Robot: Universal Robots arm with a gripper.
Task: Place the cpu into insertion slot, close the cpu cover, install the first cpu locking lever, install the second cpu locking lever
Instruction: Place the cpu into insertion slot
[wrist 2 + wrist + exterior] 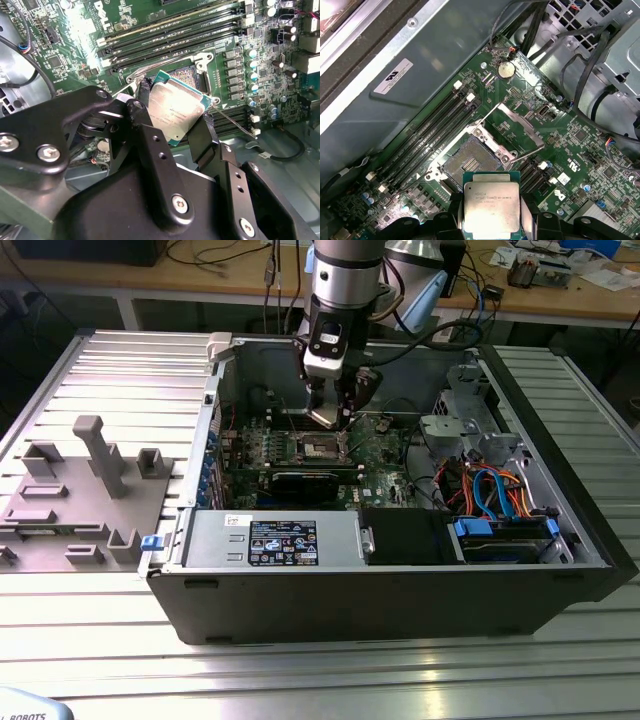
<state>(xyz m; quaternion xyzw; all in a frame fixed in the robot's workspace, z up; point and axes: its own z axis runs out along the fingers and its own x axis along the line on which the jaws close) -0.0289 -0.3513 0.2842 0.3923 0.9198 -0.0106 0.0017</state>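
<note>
Clamping lettered cpu (491, 210): black pincer (172, 116)

The open computer case (400, 590) lies on the surface (300, 670), with a block of fixtures (90, 490) beside it at the exterior view's left. Inside, the motherboard (385, 455) lies far, the power supply (285, 540) near, and the drives (500, 530) at the exterior view's right. The gripper (335, 418) holds the cpu (491, 210) above the insertion slot (467, 162), seemingly clear of it.

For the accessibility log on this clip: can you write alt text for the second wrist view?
The gripper holds the cpu by two opposite edges, tilted, over the open socket on the green motherboard. Black memory slots run beside the socket.
</note>
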